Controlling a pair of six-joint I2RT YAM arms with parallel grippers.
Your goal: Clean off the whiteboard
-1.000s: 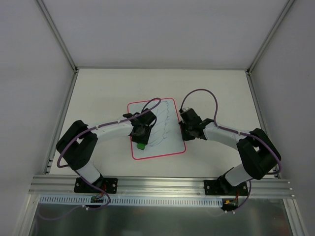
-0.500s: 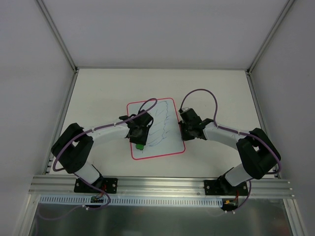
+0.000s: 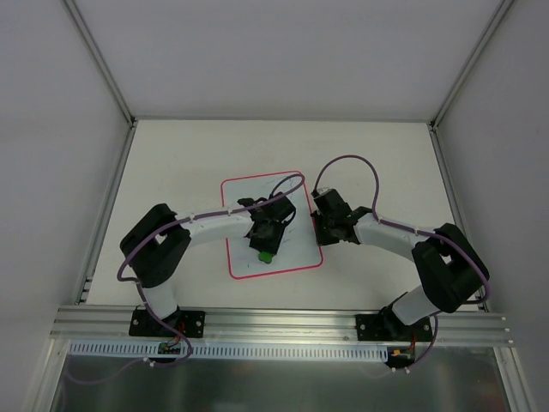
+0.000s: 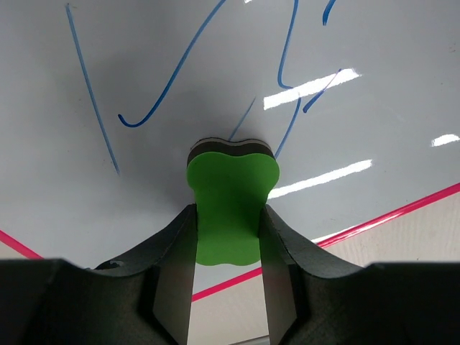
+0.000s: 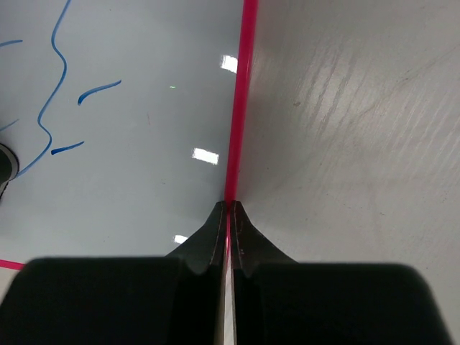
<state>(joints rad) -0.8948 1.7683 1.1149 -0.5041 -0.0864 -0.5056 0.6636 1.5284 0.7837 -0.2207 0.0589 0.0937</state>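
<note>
The whiteboard [image 3: 243, 225], white with a red-pink rim, lies flat mid-table. Blue pen lines show on it in the left wrist view [image 4: 158, 86] and the right wrist view [image 5: 54, 43]. My left gripper [image 3: 266, 251] is shut on a small green block eraser [image 4: 228, 208] with a dark pad, pressed on the board near its front rim. The block also shows in the top view [image 3: 267, 255]. My right gripper [image 3: 319, 225] is shut, its jaws closed down on the board's right rim [image 5: 241, 108].
The pale table surface [image 3: 171, 163] extends round the board. Metal frame posts and white walls bound the table on three sides. An aluminium rail [image 3: 283, 322] runs along the near edge.
My left gripper with the green block has swept right across the board, from its left part to the front middle. The right arm has not moved.
</note>
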